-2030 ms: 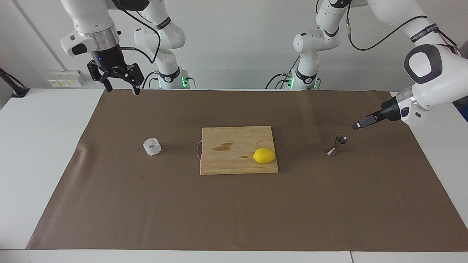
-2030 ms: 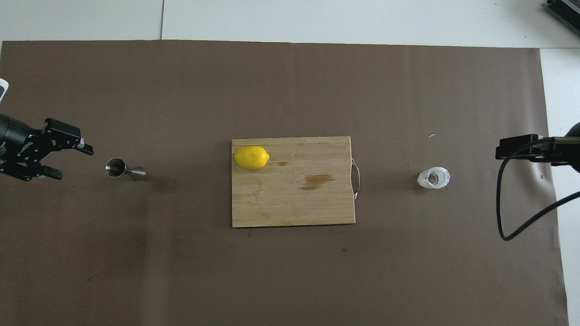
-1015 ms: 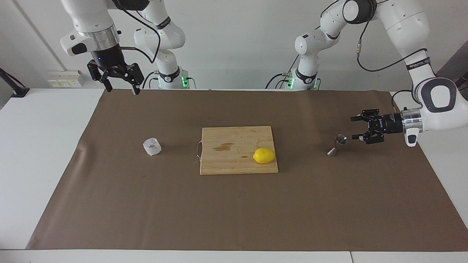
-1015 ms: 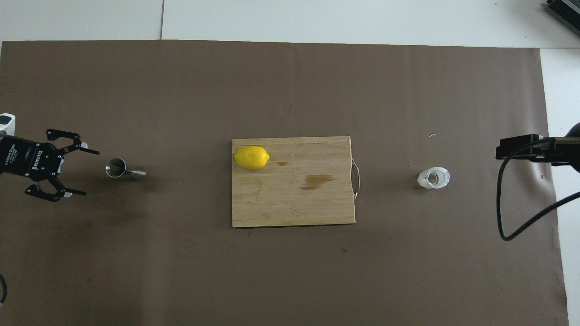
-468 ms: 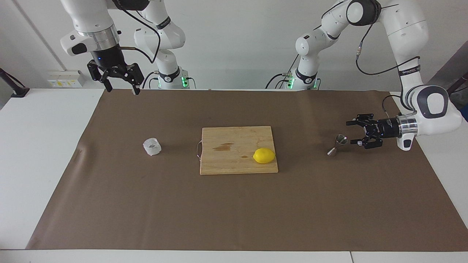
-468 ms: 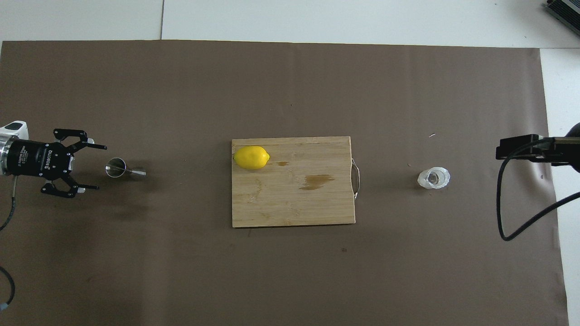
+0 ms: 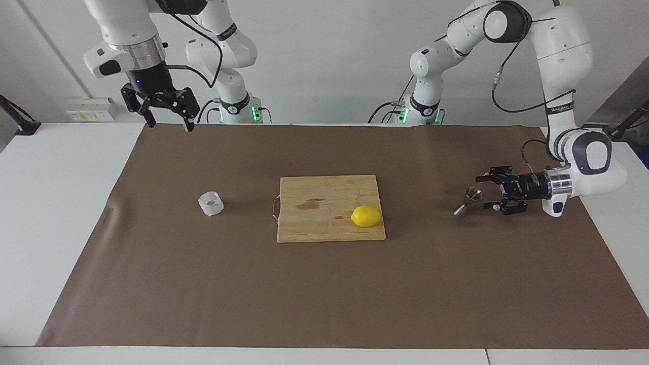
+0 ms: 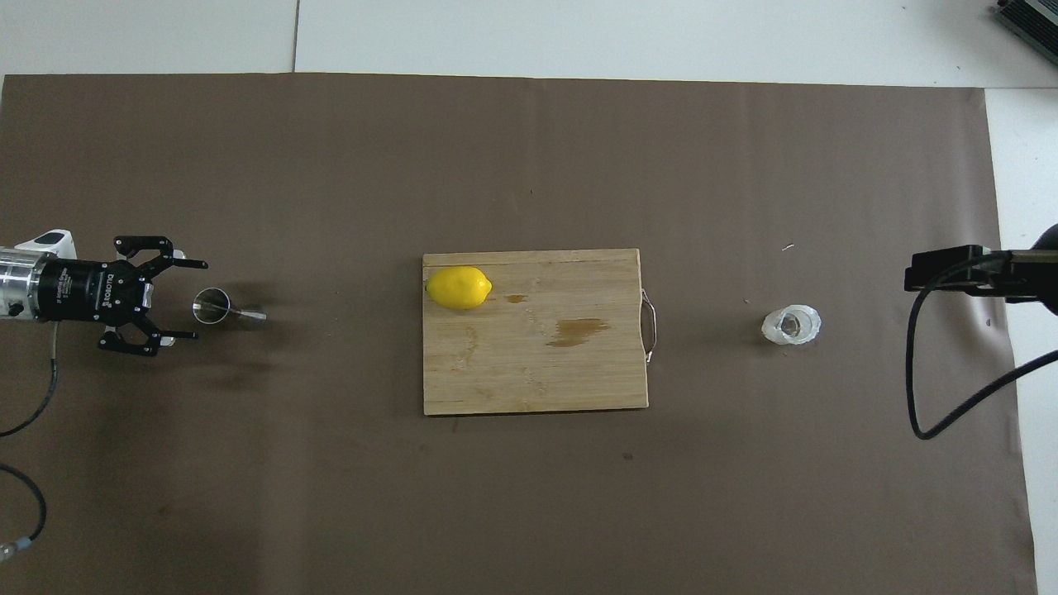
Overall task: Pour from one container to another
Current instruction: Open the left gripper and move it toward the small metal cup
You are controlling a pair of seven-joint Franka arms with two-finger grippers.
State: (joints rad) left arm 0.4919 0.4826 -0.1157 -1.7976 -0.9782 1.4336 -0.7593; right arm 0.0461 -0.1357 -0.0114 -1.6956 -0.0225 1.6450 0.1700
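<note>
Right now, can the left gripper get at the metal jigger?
Probably yes: the left gripper is open, level with the jigger and beside it at the left arm's end, with nothing between them.

Shiny metal jigger point(image 7: 467, 201), crinkly translucent plastic cup point(image 7: 211, 203), matt wooden board point(image 7: 329, 208).

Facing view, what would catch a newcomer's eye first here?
The yellow lemon on the wooden cutting board at the table's middle. Next, the left gripper, open and level beside the metal jigger at the left arm's end; the right gripper waits high and open.
</note>
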